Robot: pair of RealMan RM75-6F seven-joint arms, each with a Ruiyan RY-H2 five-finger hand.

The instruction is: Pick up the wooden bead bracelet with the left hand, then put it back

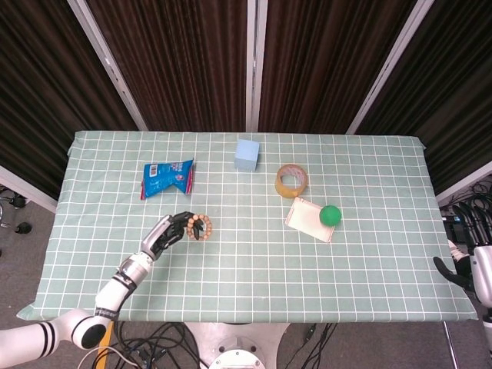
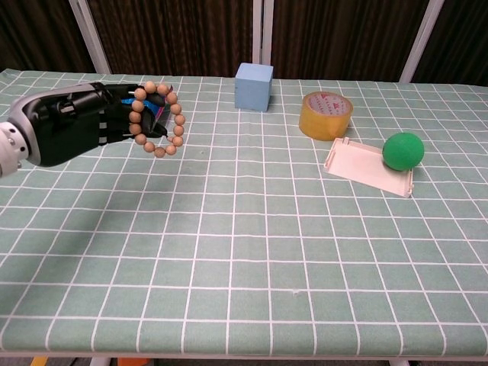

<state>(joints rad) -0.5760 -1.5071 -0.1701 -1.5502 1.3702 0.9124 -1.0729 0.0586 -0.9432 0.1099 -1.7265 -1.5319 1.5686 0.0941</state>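
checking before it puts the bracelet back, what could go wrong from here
1. The bracelet hangs from the fingertips of the left hand, most of the loop sticking out past them, so it could slip off and drop before it is set down.
2. It is a round loop of beads; dropped from up there it might bounce or roll across the table.
3. The snack bag lies just behind the hand, and a drifting hand may nudge it.

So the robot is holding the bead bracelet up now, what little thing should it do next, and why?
Probably lower it gently to the table. The left hand grips the wooden bead bracelet by its fingertips, and in the chest view the loop looks lifted above the checked tablecloth. The picking up seems done, so putting it back is what's left. The cloth under the hand looks bare, so straight down should work.
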